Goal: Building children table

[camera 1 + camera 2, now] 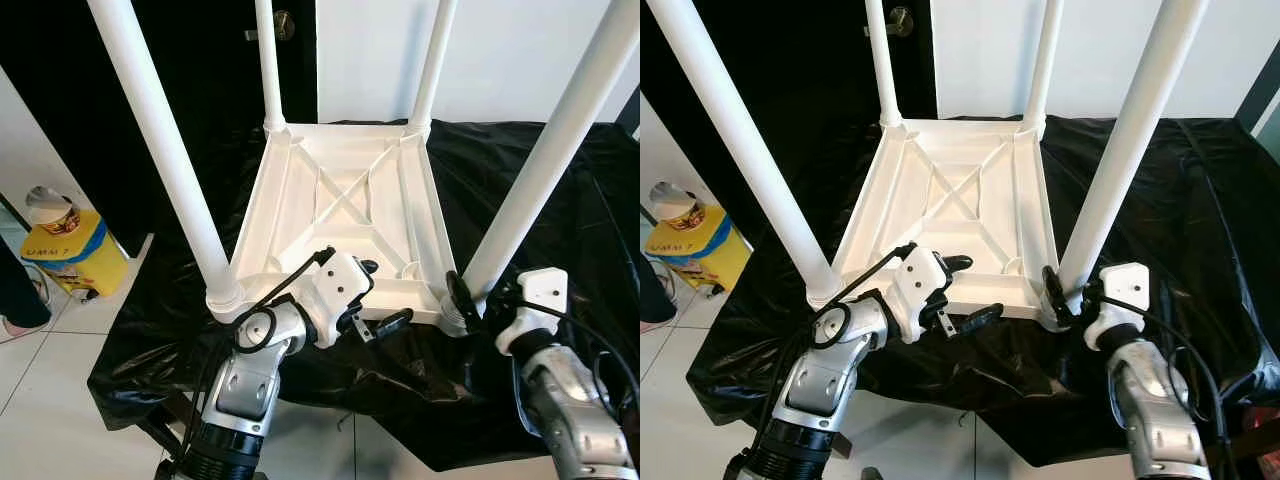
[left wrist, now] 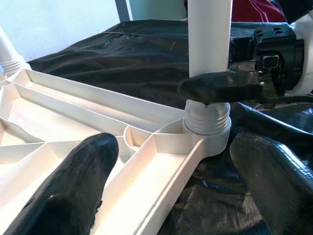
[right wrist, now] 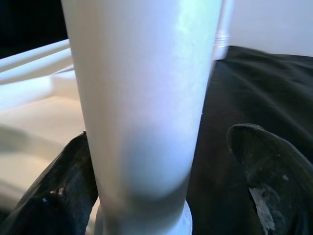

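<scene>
Both silver arms rise from the bottom edge of the frame. At lower centre the left gripper [image 1: 378, 297] has its fingers apart, straddling the near rim of the upturned white children's table [image 1: 345, 195], one finger over the ribbed underside, the other outside over the black cloth [image 1: 560, 200]. At lower right the right gripper [image 1: 463, 305] reaches the base of the near right leg [image 1: 545, 150]; its fingers [image 3: 266, 166] are spread either side of the leg (one looks to touch it, the other stands off). The table lies top down in the middle of the frame on the cloth-draped desk, four legs pointing up. A yellow container [image 1: 75, 250] sits on the tiled floor [image 1: 50, 350] at middle left.
</scene>
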Controlling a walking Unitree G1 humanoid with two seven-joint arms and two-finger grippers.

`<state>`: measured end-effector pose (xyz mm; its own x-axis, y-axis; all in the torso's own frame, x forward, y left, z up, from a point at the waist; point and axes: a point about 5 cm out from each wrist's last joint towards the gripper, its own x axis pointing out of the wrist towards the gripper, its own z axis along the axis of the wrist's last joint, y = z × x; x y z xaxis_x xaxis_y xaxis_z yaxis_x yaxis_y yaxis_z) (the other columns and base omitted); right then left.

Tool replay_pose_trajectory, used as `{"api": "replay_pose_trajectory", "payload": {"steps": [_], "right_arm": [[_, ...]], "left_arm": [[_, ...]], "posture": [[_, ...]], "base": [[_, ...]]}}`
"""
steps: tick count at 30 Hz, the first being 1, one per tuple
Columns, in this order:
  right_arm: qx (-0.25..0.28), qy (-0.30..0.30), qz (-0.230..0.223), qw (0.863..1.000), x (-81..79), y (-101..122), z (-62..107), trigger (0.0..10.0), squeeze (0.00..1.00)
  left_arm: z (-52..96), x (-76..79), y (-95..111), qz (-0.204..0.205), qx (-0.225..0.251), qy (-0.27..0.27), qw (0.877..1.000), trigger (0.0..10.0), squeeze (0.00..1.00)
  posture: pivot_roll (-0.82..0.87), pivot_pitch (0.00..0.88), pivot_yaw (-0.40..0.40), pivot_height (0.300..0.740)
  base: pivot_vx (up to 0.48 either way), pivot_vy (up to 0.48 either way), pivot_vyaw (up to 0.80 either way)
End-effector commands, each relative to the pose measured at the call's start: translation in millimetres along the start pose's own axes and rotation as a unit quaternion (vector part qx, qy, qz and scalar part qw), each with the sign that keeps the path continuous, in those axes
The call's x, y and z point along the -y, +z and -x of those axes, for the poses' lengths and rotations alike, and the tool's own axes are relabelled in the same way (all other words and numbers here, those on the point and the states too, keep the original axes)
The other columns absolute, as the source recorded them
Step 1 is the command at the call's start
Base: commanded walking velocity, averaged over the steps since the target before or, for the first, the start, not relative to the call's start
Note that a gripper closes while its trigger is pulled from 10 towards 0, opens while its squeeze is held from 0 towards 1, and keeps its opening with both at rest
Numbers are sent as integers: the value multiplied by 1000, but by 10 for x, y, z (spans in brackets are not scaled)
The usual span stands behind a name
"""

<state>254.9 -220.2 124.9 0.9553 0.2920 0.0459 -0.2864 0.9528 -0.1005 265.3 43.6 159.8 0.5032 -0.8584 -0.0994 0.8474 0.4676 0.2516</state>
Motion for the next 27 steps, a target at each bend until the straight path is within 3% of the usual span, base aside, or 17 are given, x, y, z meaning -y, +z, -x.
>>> {"api": "replay_pose_trajectory", "payload": {"steps": [1, 7, 9, 18, 19, 21, 23, 27], "right_arm": [[-5, 50, -5, 999, 29, 4, -34, 10000, 0], [-17, 105, -11, 994, 53, 20, -78, 10000, 0], [-39, 160, 1, 986, 102, 54, -146, 10000, 0], [-73, 220, 30, 972, 300, 103, -244, 10000, 0], [-73, 220, 30, 972, 324, 113, -276, 6824, 0], [-73, 220, 30, 972, 336, 120, -297, 6824, 0], [-82, 222, 41, 971, 368, 99, -330, 0, 0], [-98, 226, 45, 968, 384, 32, -324, 0, 0]], "left_arm": [[10, -103, 18, -6, 2, 97, 995, 10000, 0], [8, -90, 27, -6, 2, 94, 996, 10000, 0], [14, -35, 17, -3, 1, 89, 996, 10000, 0], [34, 23, -3, 7, -4, 88, 996, 10000, 0], [30, 26, 1, 7, -4, 87, 996, 10000, 0], [29, 27, 5, 6, -4, 87, 996, 10000, 0], [31, 25, 11, 6, -4, 87, 996, 10000, 0], [45, 19, 17, 4, -5, 90, 996, 10000, 0]], "posture": [[-83, 0, 20, 740], [-80, 0, 20, 740], [-68, 18, 17, 740], [-56, 36, 19, 740], [-53, 36, 18, 740], [-51, 36, 18, 740], [-45, 37, 17, 740], [-35, 39, 18, 740]], "base": [[0, 0, 0], [0, 0, 0], [0, 0, 0], [0, 0, 0], [0, 0, 0], [0, 0, 0], [0, 0, 0], [0, 0, 0]]}}
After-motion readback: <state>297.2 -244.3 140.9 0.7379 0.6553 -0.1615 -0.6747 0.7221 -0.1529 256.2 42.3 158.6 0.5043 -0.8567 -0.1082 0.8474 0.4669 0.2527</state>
